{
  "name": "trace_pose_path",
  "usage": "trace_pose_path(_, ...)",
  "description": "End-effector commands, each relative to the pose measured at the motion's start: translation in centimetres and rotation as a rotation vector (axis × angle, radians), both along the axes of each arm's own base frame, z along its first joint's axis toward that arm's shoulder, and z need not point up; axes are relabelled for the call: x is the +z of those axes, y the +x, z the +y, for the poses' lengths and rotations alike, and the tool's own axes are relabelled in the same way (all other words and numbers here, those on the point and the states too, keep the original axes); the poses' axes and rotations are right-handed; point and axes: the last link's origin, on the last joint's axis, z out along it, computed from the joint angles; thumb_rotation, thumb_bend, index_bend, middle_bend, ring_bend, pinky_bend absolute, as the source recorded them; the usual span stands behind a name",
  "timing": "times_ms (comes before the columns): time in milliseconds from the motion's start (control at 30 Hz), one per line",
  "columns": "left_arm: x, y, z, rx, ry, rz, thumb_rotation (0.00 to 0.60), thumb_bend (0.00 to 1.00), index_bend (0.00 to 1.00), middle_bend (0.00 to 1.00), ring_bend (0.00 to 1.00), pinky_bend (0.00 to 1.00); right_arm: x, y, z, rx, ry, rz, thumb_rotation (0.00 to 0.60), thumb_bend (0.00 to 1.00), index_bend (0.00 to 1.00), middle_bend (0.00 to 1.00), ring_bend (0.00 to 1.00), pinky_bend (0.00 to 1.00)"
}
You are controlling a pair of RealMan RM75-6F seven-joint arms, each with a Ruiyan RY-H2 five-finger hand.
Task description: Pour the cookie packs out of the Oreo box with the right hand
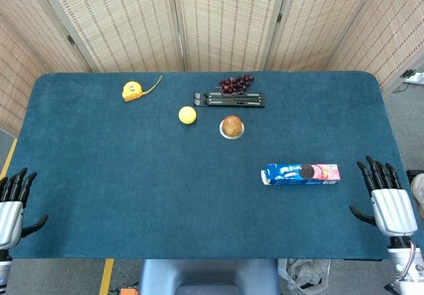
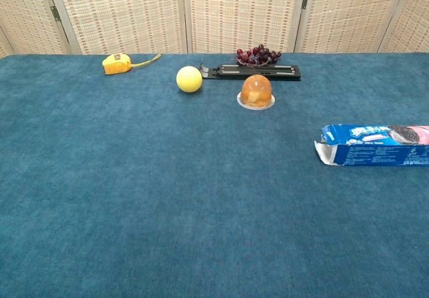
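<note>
**Right hand open and apart from the Oreo box**

The right hand (image 1: 392, 205) rests at the table's (image 1: 132, 195) near right edge, fingers spread, holding nothing. The left hand (image 1: 12, 212) sits likewise at the near left edge. The Oreo box (image 1: 301, 174) lies flat, near the right hand but untouched, its open flap end facing left. Farther back sit a yellow ball (image 1: 187, 115), tape measure (image 1: 133, 91), grapes (image 1: 236, 83) and a domed jelly cup (image 1: 232, 126).

Matt blue cloth table (image 1: 132, 195); glossy printed card Oreo box (image 1: 301, 174).
</note>
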Motion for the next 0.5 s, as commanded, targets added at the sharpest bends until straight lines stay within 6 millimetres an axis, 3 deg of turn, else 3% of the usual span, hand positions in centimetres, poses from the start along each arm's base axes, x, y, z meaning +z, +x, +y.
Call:
trace_pose_path(33, 0.0, 0.0, 0.0, 0.002, 0.001, 0.0, 0.6, 0.23, 0.0, 0.0, 0.07, 0.03, -0.1, 0.0, -0.1, -0.001, 0.006, 0.001, 0.6, 0.22, 0.0, 0.0, 0.0, 0.0)
trace_pose_path(400, 0.0, 0.1, -0.1, -0.009, -0.002, -0.003, 0.6, 0.23, 0.0, 0.0, 0.07, 0.03, 0.0, 0.0, -0.3, 0.011, 0.036, -0.031, 0.6, 0.22, 0.0, 0.0, 0.0, 0.0)
trace_pose_path(500, 0.2, 0.0, 0.0, -0.009, 0.006, -0.014, 0.6, 0.23, 0.0, 0.0, 0.07, 0.03, 0.1, -0.5, -1.1, 0.017, 0.101, -0.016, 0.6, 0.22, 0.0, 0.0, 0.0, 0.0)
